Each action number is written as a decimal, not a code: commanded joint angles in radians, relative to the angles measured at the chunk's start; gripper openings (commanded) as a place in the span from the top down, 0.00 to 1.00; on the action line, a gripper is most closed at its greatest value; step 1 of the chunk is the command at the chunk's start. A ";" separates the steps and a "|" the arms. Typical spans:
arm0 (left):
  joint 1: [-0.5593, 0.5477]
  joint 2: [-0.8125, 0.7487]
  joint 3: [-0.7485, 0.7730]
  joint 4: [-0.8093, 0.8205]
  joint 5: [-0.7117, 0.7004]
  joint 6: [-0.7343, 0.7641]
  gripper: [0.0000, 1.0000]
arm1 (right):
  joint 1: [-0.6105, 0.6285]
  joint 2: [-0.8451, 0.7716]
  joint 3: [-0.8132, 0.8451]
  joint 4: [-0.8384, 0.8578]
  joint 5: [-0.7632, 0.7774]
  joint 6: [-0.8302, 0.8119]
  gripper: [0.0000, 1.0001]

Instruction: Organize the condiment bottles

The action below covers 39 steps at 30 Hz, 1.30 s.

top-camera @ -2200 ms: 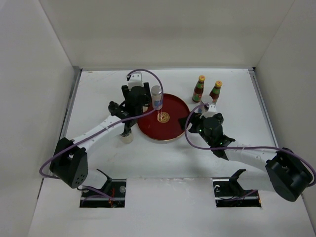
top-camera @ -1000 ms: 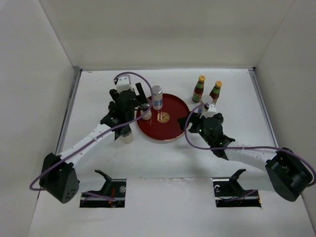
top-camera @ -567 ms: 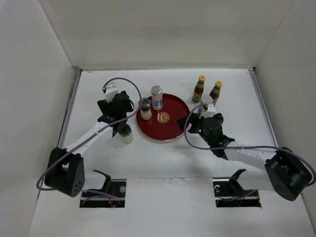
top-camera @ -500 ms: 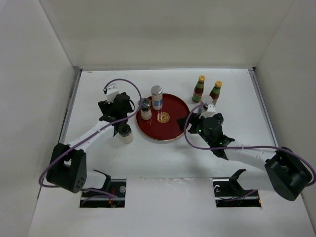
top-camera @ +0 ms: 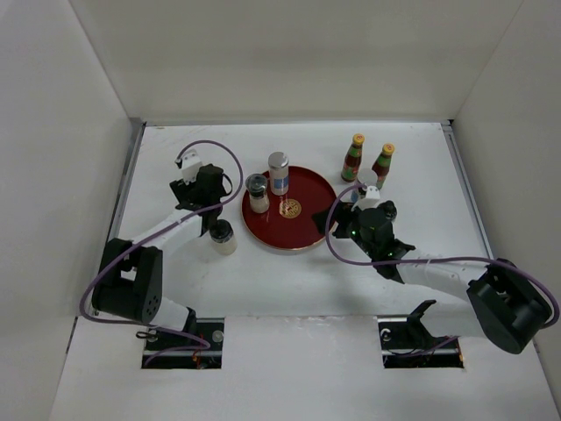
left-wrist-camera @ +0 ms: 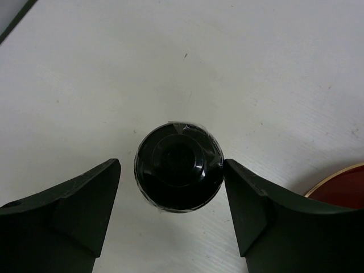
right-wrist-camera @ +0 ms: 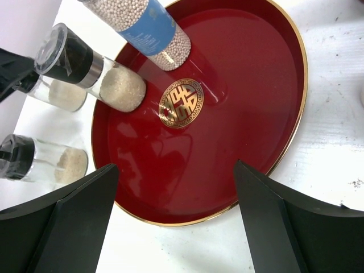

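Observation:
Two red sauce bottles (top-camera: 353,158) (top-camera: 383,162) with yellow caps stand on the table behind the round red tray (top-camera: 302,241). On the tray stand a blue-labelled jar (top-camera: 279,173) (right-wrist-camera: 151,25) and a black-lidded jar (top-camera: 258,193) (right-wrist-camera: 91,74). Left of the tray, on the table, are two more pale jars (right-wrist-camera: 57,94) (top-camera: 223,237). My left gripper (top-camera: 203,197) (left-wrist-camera: 172,165) hangs open over one black lid (left-wrist-camera: 179,166), a finger on each side and a gap on the left. My right gripper (top-camera: 340,213) (right-wrist-camera: 175,165) is open and empty over the tray's near right rim.
White walls close the table in at the back and on both sides. The tray's gold-edged rim (left-wrist-camera: 341,185) shows just right of my left fingers. The tray's floor (right-wrist-camera: 239,85) is bare around its gold emblem (right-wrist-camera: 181,106).
My left gripper let go of the black-lidded jar on the tray, swung left and came over a jar on the table; its jaws widened a little. The right arm has barely moved.

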 commanded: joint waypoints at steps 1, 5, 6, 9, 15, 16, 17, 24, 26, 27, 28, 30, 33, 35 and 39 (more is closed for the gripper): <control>0.012 0.023 0.018 0.053 0.024 -0.021 0.30 | 0.006 0.004 0.037 0.042 -0.019 0.011 0.12; 0.012 0.027 0.009 0.079 0.038 -0.018 0.40 | 0.009 -0.002 0.034 0.054 -0.007 0.000 0.12; 0.012 0.021 0.010 0.081 0.032 -0.015 0.45 | 0.009 0.008 0.034 0.054 -0.013 0.006 0.12; 0.003 -0.016 0.004 0.081 0.009 -0.006 0.55 | 0.009 0.015 0.045 0.048 -0.016 -0.003 0.12; -0.034 -0.183 -0.014 0.076 -0.096 0.034 0.61 | 0.011 0.024 0.045 0.054 -0.022 0.000 0.12; -0.054 -0.225 -0.016 0.078 -0.122 0.044 0.61 | 0.011 0.018 0.045 0.057 -0.016 -0.004 0.12; -0.066 -0.246 -0.010 0.073 -0.137 0.053 0.62 | 0.012 0.016 0.043 0.057 -0.014 -0.006 0.12; -0.246 -0.400 0.097 0.061 -0.162 0.155 0.62 | 0.012 0.002 0.034 0.063 -0.013 -0.007 0.13; -0.324 -0.404 0.151 0.032 -0.147 0.171 0.61 | 0.003 -0.004 0.025 0.066 -0.005 0.003 0.13; -0.358 -0.401 0.168 0.020 -0.139 0.171 0.61 | -0.002 -0.005 0.022 0.063 -0.005 0.010 0.14; -0.402 -0.394 0.180 0.006 -0.128 0.171 0.61 | -0.003 -0.013 0.022 0.059 -0.005 0.013 0.14; -0.480 -0.380 0.183 -0.005 -0.120 0.150 0.61 | -0.003 -0.033 0.013 0.062 0.004 0.010 0.14; -0.569 -0.352 0.183 -0.035 -0.117 0.119 0.60 | -0.015 -0.041 0.003 0.057 0.032 0.014 0.14; -0.608 -0.339 0.174 -0.039 -0.114 0.091 0.60 | -0.022 -0.044 0.005 0.051 0.033 0.014 0.14; -0.631 -0.273 0.163 -0.016 -0.053 0.027 0.60 | -0.031 -0.055 -0.007 0.057 0.059 0.014 0.14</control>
